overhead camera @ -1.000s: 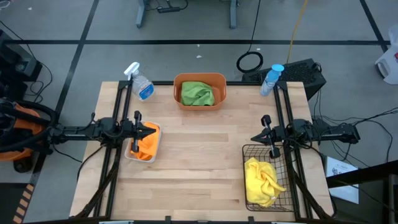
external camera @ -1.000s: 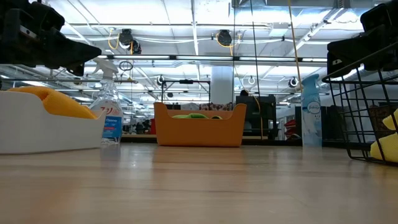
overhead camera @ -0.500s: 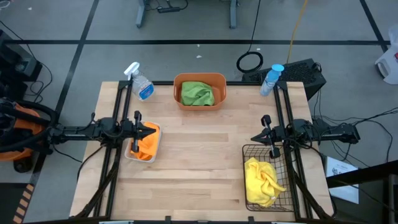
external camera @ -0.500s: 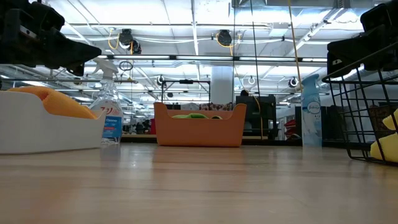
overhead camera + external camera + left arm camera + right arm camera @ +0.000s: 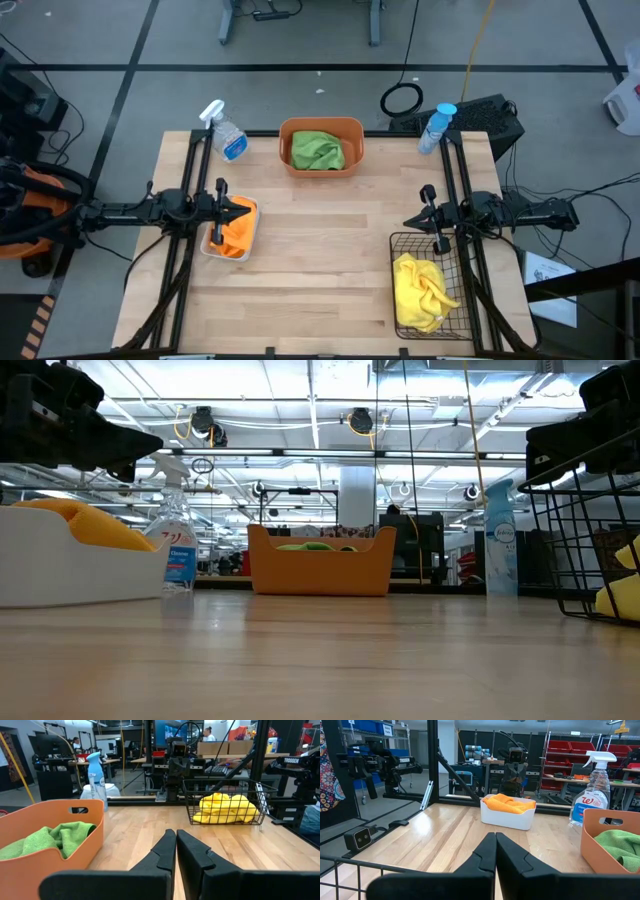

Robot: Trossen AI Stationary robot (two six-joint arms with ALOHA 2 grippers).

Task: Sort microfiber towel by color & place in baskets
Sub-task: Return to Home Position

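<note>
I judge the sorting done: green towel [image 5: 317, 150] in the tub [image 5: 285, 150], orange towel [image 5: 237, 232] in the white bin [image 5: 208, 246], yellow towel [image 5: 422, 290] in the mesh basket [image 5: 400, 245], while my left pincer [image 5: 176, 837] and right pincer [image 5: 495, 840], both pressed together and empty, hang by bin and basket.

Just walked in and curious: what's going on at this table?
The sorting looks done. The green towel lies in the orange tub, the orange towel in the white bin, the yellow towel in the black wire basket. The left tool and right tool are both shut, holding nothing, each arm reaching in from its own side of the table.
</note>
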